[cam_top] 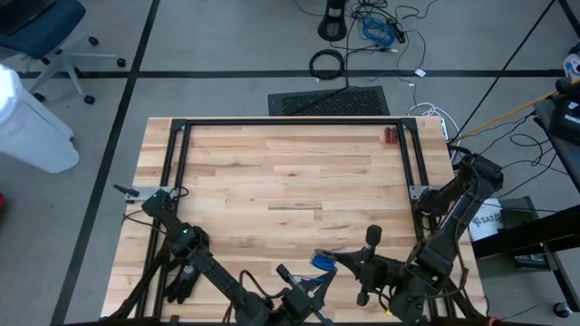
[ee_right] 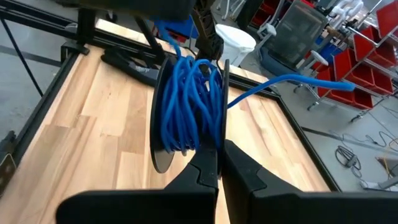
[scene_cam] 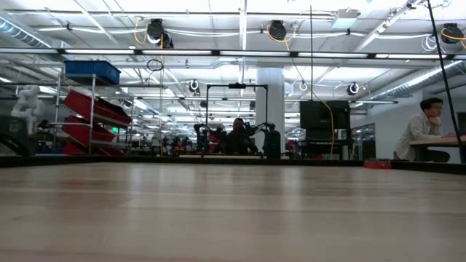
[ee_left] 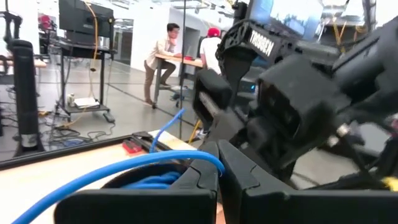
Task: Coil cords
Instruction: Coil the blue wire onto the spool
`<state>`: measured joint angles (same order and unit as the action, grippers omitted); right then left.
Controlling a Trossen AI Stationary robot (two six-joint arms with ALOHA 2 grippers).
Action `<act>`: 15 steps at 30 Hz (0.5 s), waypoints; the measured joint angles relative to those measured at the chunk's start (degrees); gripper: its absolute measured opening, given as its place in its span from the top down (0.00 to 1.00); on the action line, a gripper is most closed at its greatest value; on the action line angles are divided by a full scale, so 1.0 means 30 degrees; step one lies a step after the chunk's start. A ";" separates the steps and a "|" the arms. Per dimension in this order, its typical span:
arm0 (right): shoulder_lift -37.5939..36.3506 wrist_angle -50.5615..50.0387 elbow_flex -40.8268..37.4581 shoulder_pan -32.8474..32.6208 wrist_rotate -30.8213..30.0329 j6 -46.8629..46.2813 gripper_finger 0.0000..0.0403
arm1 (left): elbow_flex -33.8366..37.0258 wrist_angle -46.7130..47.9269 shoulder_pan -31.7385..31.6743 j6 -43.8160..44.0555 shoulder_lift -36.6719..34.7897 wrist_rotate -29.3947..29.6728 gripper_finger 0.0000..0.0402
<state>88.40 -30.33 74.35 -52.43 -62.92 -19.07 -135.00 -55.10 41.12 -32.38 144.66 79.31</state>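
The cord is a thin blue wire wound on a small black spool, held up over the table's near edge between my two grippers. In the right wrist view the loops hang as an upright ring and a loose tail sticks out sideways. My right gripper is shut on the spool's black rim. My left gripper is shut with a blue strand at its tips, and it meets the ring's top from the other side. Neither gripper shows in the low view. My left gripper is shut with one blue strand arching across its fingertips, beside the bundle. The fingers hide whether it is pinched or only lies over them. They point about level toward my right gripper, and the strand runs across them. My right gripper pinches the black rim of the spool, not the strands, between its two fingers. The fingers come slanting slightly downward from the table's right side. The ring stands upright above them, clear of the table, with its tail free.
Red-handled pliers lie at the table's far right. A black glove lies near the left arm at the near left. A black frame borders the table. People sit at desks in the room beyond.
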 joint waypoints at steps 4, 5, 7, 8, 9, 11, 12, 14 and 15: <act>0.0001 0.0000 0.0000 -0.0031 0.0046 -0.0073 1.00 | 0.0000 0.0047 0.0007 -0.0482 -0.0062 0.0395 1.00; 0.0001 0.0009 0.0000 -0.0032 0.0071 -0.0073 1.00 | 0.0000 0.0027 0.0007 -0.0489 -0.0088 0.0424 1.00; -0.0006 0.0015 0.0000 -0.0029 0.0094 -0.0093 1.00 | 0.0000 0.0042 0.0012 -0.0489 -0.0095 0.0444 1.00; -0.0005 0.0015 0.0000 -0.0029 0.0099 -0.0184 1.00 | 0.0000 0.0091 0.0015 -0.0489 -0.0095 0.0460 1.00; -0.0007 0.0015 0.0000 -0.0029 0.0095 -0.0301 1.00 | 0.0000 0.0199 0.0015 -0.0496 -0.0095 0.0492 1.00; -0.0007 0.0022 0.0000 -0.0029 0.0098 -0.0357 1.00 | 0.0000 0.0521 -0.0020 -0.0511 -0.0095 0.0508 1.00; -0.0007 0.0022 0.0000 -0.0029 0.0105 -0.0370 1.00 | 0.0000 0.0763 -0.0040 -0.0519 -0.0095 0.0515 0.99; -0.0007 0.0022 0.0000 -0.0029 0.0374 -0.0423 1.00 | 0.0000 0.0958 -0.0080 -0.0791 -0.0087 0.0630 0.98; -0.0007 0.0022 0.0000 -0.0029 0.0623 -0.0430 1.00 | 0.0000 0.0908 -0.0080 -0.1180 -0.0081 0.0674 0.98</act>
<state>88.38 -30.26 74.35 -52.51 -61.05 -20.36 -135.00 -52.38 40.88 -35.92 144.42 81.34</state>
